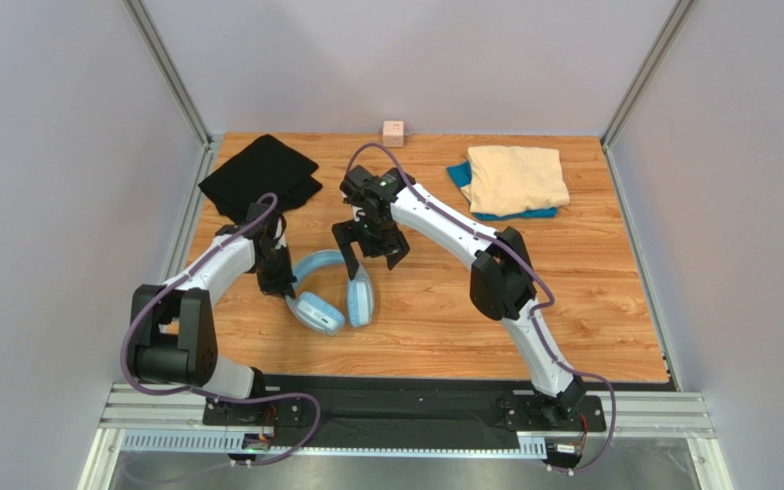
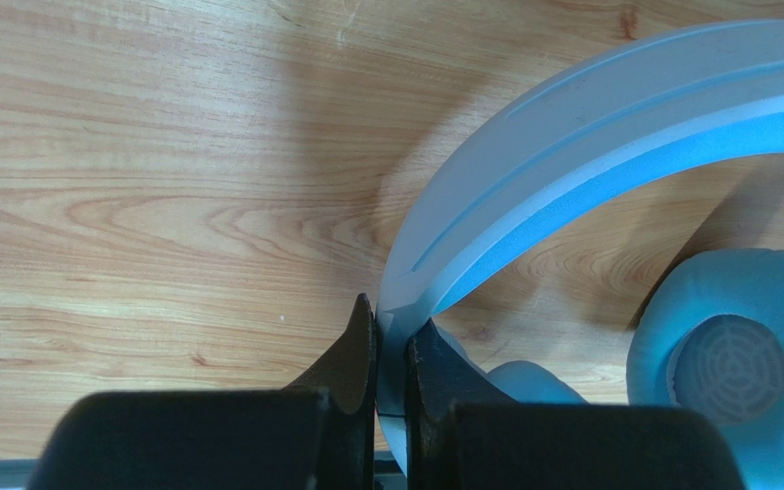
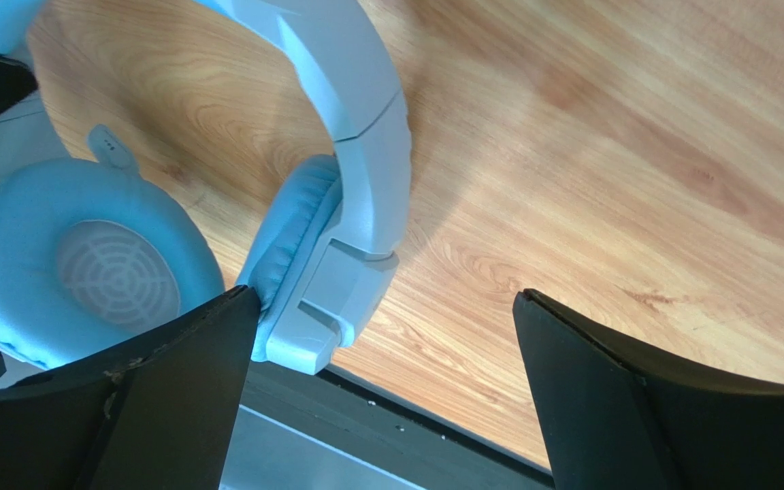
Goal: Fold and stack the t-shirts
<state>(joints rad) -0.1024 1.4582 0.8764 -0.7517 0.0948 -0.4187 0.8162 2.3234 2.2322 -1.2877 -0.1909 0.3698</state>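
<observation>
Plainly the shirts are soft and light: limp cloth that will sag, drape and slide layer over layer if lifted by one point. My judgement is that each wants pinching at a hem or folded edge, both layers caught, rather than at the middle.

The black shirt [image 1: 260,182] lies loosely folded at the far-left corner of the bench [image 1: 570,306]. The cream shirt [image 1: 516,179] lies folded on top of the blue shirt [image 1: 459,176] at the far right, the blue showing only along the edges.

Neither tool is at a shirt. The left tool [image 2: 393,325] is pinched almost closed on the thin band of the pale blue headphones [image 1: 358,301] in the middle of the bench, with the black shirt near, just beyond it. The right tool [image 3: 386,296] stands spread wide and holds nothing. It hangs over the headphones' right ear cup, one finger close beside the cup's padding, though contact cannot be told. The cream and blue pile lies well apart from it, off to the far right. A small pink cube [image 1: 393,131] sits at the far edge between the two lots of cloth.
</observation>
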